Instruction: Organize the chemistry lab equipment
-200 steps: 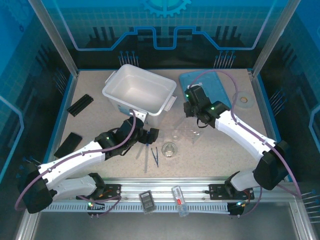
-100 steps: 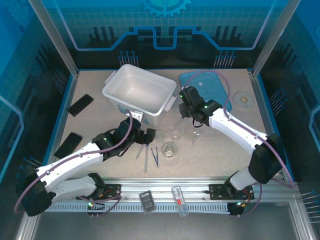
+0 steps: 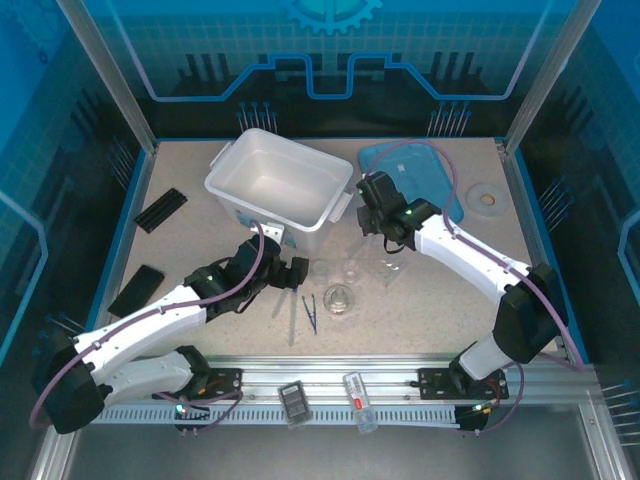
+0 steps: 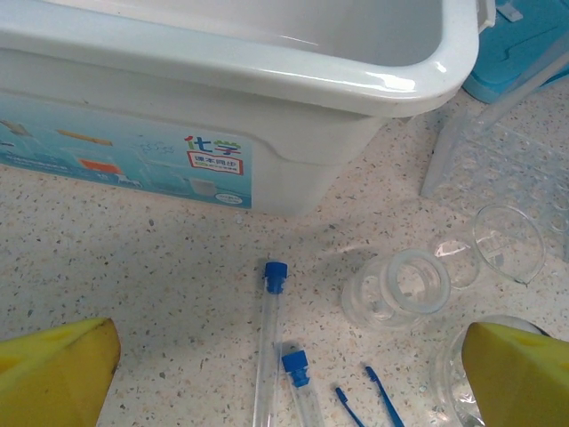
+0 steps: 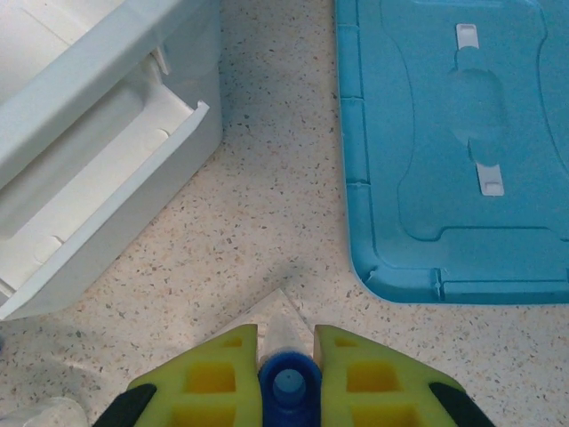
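My right gripper (image 5: 286,356) is shut on a clear tube by its blue cap (image 5: 289,384), held upright over a corner of the small clear rack (image 5: 283,313). In the top view this gripper (image 3: 372,224) hovers between the white bin (image 3: 275,185) and its light-blue lid (image 3: 412,172). My left gripper (image 4: 286,336) is open and high over two blue-capped tubes (image 4: 269,342) lying on the table, in front of the bin (image 4: 267,107). Dark blue tweezers (image 4: 372,402) lie right of them. A round glass dish (image 3: 341,299) sits beside the tweezers (image 3: 310,312).
Small clear glass vessels (image 4: 402,286) and the rack (image 4: 502,165) stand right of the tubes. A black ridged strip (image 3: 161,209) and a flat black piece (image 3: 137,288) lie at the left. A pale ring (image 3: 487,198) lies at the far right.
The right gripper has shifted a little left and down, toward the bin, with the tube still in it. The left arm has barely moved.
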Robot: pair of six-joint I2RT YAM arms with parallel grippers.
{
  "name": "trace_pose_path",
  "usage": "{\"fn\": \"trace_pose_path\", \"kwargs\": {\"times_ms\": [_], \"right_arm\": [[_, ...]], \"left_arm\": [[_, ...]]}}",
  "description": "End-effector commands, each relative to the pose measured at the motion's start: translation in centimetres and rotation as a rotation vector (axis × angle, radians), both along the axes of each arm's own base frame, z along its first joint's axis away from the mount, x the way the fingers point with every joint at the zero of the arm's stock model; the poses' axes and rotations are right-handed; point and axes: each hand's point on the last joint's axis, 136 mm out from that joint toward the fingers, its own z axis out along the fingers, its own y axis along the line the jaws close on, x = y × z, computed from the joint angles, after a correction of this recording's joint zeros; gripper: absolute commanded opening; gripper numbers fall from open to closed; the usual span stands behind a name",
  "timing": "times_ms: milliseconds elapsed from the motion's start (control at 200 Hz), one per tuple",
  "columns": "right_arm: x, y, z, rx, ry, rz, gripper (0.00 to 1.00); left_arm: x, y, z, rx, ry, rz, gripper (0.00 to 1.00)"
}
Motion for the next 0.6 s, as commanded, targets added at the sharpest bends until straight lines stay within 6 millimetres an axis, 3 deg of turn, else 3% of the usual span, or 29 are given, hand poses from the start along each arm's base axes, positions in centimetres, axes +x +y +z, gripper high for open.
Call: {"fn": "trace_pose_path", "kwargs": {"times_ms": [0, 595], "right_arm": [[0.8, -0.1, 0.3, -0.002, -0.010, -0.011, 0.12], [0.3, -0.6, -1.2, 0.011, 0.027, -0.021, 0.17]], "left_arm": [[-0.1, 0.3, 0.0, -0.021, 0.005, 0.013, 0.99], [0.1, -0.1, -0.4, -0.023, 0.021, 0.007, 0.99]]}}
